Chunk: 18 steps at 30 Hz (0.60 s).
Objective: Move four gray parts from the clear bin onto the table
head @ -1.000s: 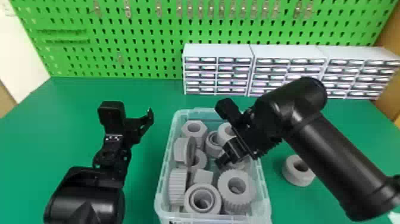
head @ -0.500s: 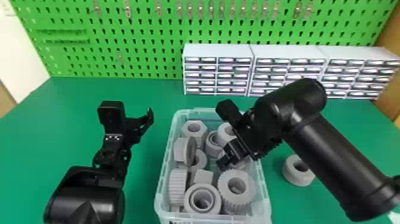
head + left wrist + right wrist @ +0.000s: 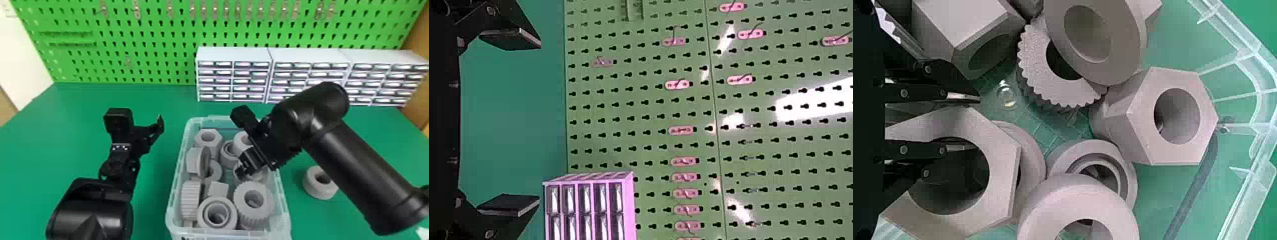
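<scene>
Right tool (image 3: 241, 171), narrow, straddles wall of hexagonal part (image 3: 1003, 150), grip unclear; bore opens upward, axis near-upright.

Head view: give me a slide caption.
Right tool at the gray parts in a clear bin; one gray ring outside on the table.

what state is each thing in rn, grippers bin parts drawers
left gripper: open, holding nothing
right gripper: down at the gray parts in the bin, grip unclear
clear bin: upright, lidless, holding many gray parts
hexagonal part at the bin's far left: upright, hole up
ribbed part at the bin's near left: on its side
round part on the table: flat, hole up
drawers: look shut
</scene>
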### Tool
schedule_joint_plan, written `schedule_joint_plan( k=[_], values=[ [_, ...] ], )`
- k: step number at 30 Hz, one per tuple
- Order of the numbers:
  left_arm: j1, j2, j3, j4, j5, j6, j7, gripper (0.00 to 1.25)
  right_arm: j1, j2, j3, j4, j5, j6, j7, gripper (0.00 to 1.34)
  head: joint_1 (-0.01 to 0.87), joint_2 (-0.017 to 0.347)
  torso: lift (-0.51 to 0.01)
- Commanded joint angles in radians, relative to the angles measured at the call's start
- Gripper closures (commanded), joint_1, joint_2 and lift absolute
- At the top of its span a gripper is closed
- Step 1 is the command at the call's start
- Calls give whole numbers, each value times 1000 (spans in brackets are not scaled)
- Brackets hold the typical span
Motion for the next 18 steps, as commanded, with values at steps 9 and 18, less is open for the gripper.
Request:
schedule_joint_plan(
  k=[9,18],
  values=[
    [1,0,0,0,0,0,0,180,-4,0,-12,-19,-13,-2,0,1018,693,72,-52],
    [1,0,-1,0,0,0,0,180,-7,-2,-53,-94,-9,12,0,1018,693,72,-52]
  ],
)
